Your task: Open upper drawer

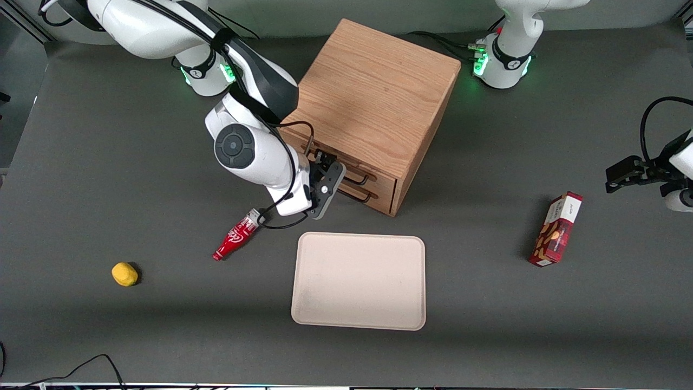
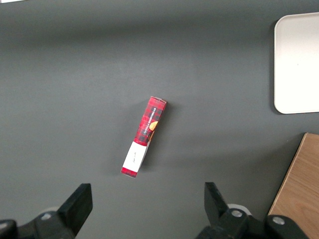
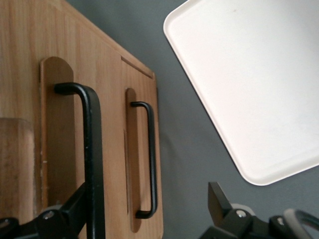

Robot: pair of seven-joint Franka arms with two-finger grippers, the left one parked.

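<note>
Upper drawer (image 3: pixel 30 114) handle (image 3: pixel 92 159) between spread fingers (image 3: pixel 70 214); gripper (image 1: pixel 325 181) level, seemingly untouched

upper drawer (image 1: pixel 325 158) front mostly hidden by pincer (image 1: pixel 326 181)

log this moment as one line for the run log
stage: reach | gripper: at upper drawer handle, fingers open, one each side of it | upper drawer: shut | lower drawer handle: untouched | tray: in front of cabinet
</note>
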